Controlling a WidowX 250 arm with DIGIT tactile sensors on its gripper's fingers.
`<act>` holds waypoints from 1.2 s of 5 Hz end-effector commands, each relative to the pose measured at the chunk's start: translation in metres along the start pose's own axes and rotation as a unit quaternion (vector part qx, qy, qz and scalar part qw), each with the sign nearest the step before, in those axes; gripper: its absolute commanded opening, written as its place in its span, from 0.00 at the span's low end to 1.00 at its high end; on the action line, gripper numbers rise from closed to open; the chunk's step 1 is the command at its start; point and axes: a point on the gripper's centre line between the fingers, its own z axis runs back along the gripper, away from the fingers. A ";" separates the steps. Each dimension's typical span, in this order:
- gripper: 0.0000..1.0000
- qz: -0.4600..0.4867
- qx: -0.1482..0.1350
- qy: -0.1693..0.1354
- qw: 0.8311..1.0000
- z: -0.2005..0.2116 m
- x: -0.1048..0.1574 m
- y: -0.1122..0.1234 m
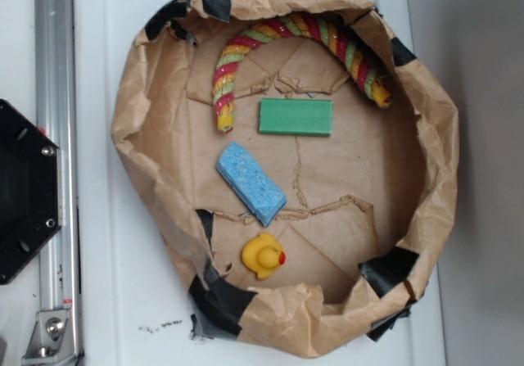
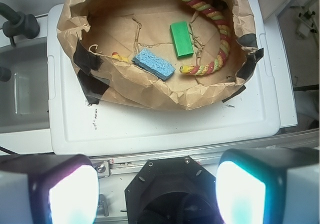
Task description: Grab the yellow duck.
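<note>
Down at the bottom of the wrist view sits the gripper [image 2: 155, 184], its two fingers [image 2: 65, 189] glowing pale at either side with a wide gap between them: released, nothing held. Between them, the black hexagonal base [image 2: 170, 194] of the arm shows, bolted by a metal rail [image 2: 150, 161]. In the exterior view that same base [image 1: 24, 190] sits at the left edge, the rail [image 1: 56, 161] running alongside it.

Beyond the rail comes the white lid [image 2: 165, 126], and on it the crumpled brown paper nest [image 2: 150, 91], patched with black tape [image 2: 92, 86].

Inside the nest, the yellow duck [image 1: 263, 255] sits close to the taped wall, red-orange beak pointing right in the exterior view. In the wrist view, only a sliver of yellow peeks over the paper rim [image 2: 119, 57]. Just beside it lies the blue sponge block [image 1: 250, 183], set on a diagonal, apart from the duck. Past that, the green block [image 1: 296, 117] lies flat. Farthest off, the striped rope [image 1: 295, 34] arches along the far wall, one end dropping down close to the green block's corner.
</note>
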 end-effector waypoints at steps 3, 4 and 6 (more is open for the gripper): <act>1.00 -0.184 0.002 -0.090 0.979 -0.011 0.099 -0.002; 1.00 -0.292 -0.015 -0.086 0.953 -0.051 0.142 -0.021; 1.00 -0.417 -0.113 0.004 0.902 -0.116 0.163 -0.027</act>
